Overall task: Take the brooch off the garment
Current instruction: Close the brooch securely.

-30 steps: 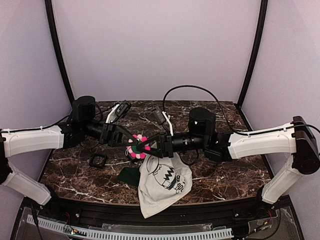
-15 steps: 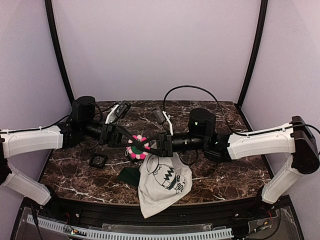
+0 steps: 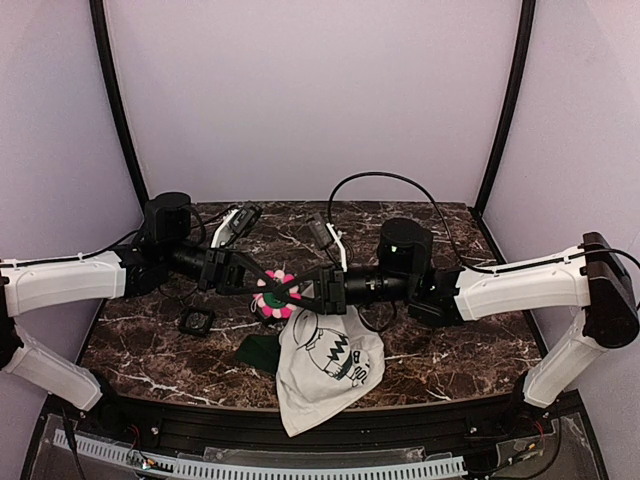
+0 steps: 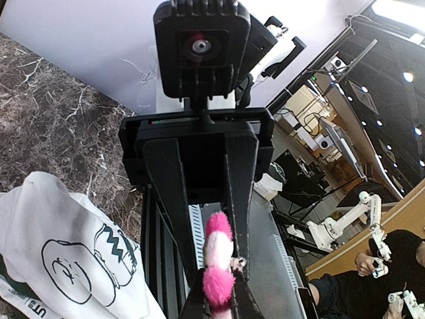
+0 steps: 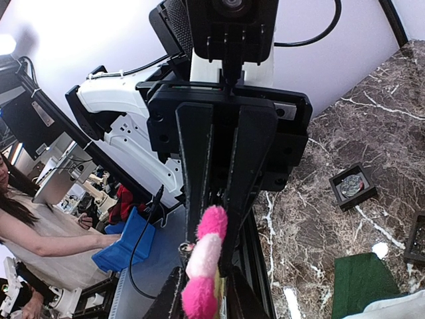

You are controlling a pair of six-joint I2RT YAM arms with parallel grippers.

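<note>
Brooch is hanging above the surface's middle, left end effector clamping shut on it, presumably for pulling it off the garment draping toward the near edge. Right end effector is crowding alongside, also closed on the brooch.

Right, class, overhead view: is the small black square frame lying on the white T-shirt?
No, the square frame lies on the marble table, left of the T-shirt and apart from it.

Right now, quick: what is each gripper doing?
Left gripper: fingers closed on the small pink-and-white flower-shaped brooch.
Right gripper: fingers closed on the same brooch, from the opposite side.
</note>
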